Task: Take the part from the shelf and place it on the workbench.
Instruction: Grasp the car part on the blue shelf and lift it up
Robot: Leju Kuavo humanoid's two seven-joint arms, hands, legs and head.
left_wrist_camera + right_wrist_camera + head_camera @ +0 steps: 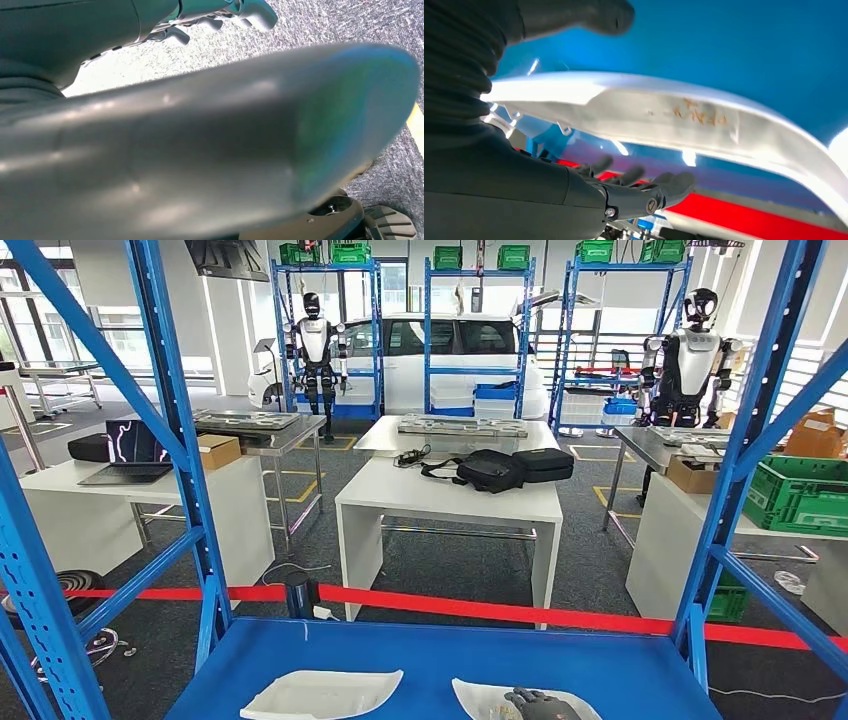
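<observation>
White part (500, 698) on the blue shelf (420, 655), right hand (540, 704) open around it.

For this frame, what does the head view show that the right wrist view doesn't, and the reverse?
Head view alone: a second white part lying left on the blue shelf, white workbenches, two other humanoid robots and a white car beyond. Right wrist view alone: faint orange handwriting on the part's surface, seen close. Both share the right hand at the right-side white part, the blue shelf and the red barrier tape.

High head view; close wrist views behind hands
</observation>
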